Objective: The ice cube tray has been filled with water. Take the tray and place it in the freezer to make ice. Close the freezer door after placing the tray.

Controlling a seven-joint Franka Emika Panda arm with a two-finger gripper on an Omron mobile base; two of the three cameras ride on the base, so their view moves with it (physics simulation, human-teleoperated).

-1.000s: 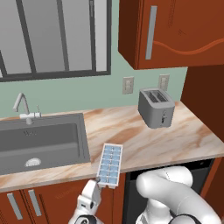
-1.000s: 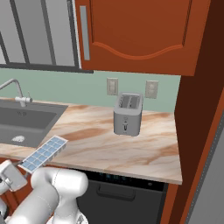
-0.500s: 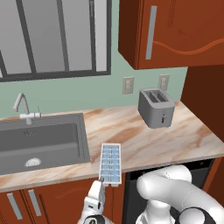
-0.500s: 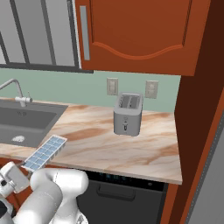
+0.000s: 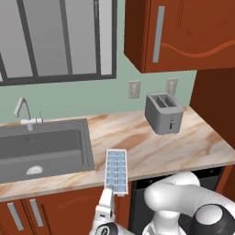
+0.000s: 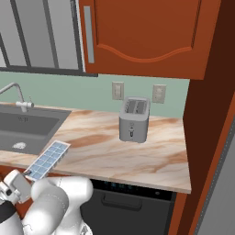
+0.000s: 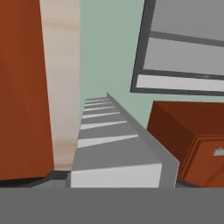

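The ice cube tray [image 5: 117,170] [image 6: 47,159] is held above the marble counter [image 5: 151,147] just right of the sink, its near end sticking out past the front edge. My gripper [image 5: 108,198] [image 6: 18,183] reaches up from below the counter front and is shut on that overhanging end. In the hand view the tray [image 7: 113,144] runs away from my gripper [image 7: 116,179] as a grey ribbed strip, its end face between the jaws. The freezer and the freezer door are out of view.
A steel sink [image 5: 43,147] with a faucet [image 5: 25,114] sits left of the tray. A grey toaster [image 5: 164,112] stands at the back right. A black dishwasher [image 6: 128,202] sits under the counter, and red upper cabinets [image 5: 183,32] hang above.
My gripper has shifted slightly right, the jaws still closed on the tray's near end. The tray has turned along with it.
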